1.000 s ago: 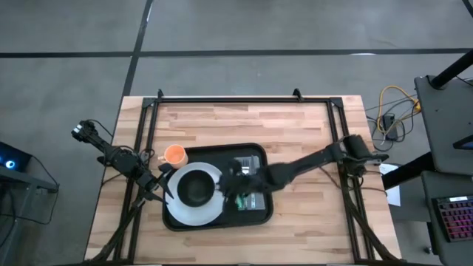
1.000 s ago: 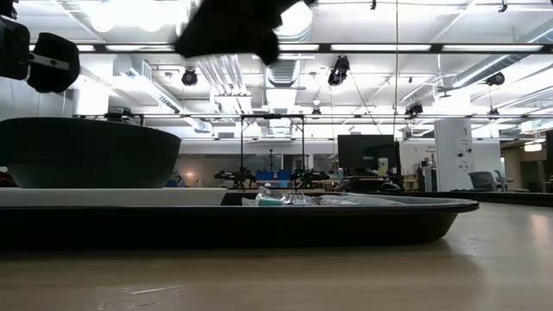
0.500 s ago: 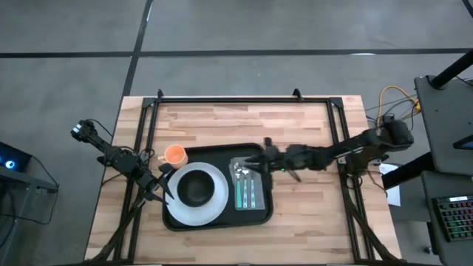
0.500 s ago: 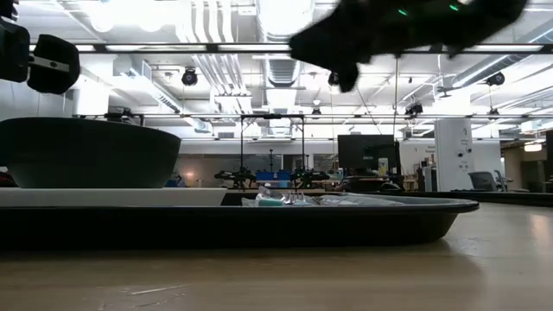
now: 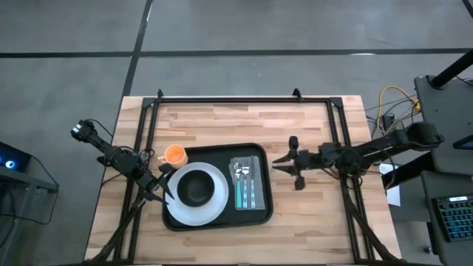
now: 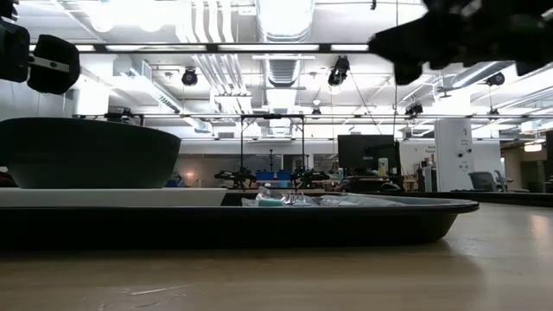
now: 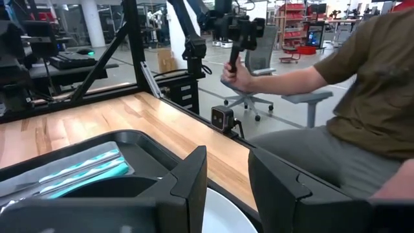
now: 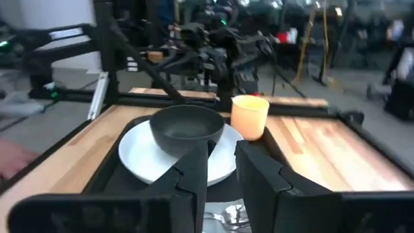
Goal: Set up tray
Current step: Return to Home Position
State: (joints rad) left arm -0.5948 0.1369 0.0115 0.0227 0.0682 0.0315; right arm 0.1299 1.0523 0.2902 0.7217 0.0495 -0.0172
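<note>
The black tray (image 5: 222,154) lies in the middle of the wooden table. On its left half sits a white plate (image 5: 177,211) with a dark bowl (image 5: 196,190) on it. On its right half a grey napkin carries teal-handled cutlery (image 5: 247,185), also seen in the left wrist view (image 7: 71,171). An orange cup (image 5: 175,154) stands on the tray's far left corner. My right gripper (image 5: 277,164) hovers open above bare wood just right of the tray, pointing at it. My left gripper (image 5: 164,186) waits open at the plate's left edge.
Bare wood lies to the right of the tray (image 5: 310,210) and along the far side (image 5: 236,122). A black metal frame (image 5: 222,99) runs round the table. A seated person (image 7: 336,97) holding a device shows beyond the table in the left wrist view.
My right gripper has drawn back from over the cutlery on the tray toward the table's right edge and now hangs beyond the tray's right rim. The napkin and cutlery, earlier covered by it, lie in full view.
</note>
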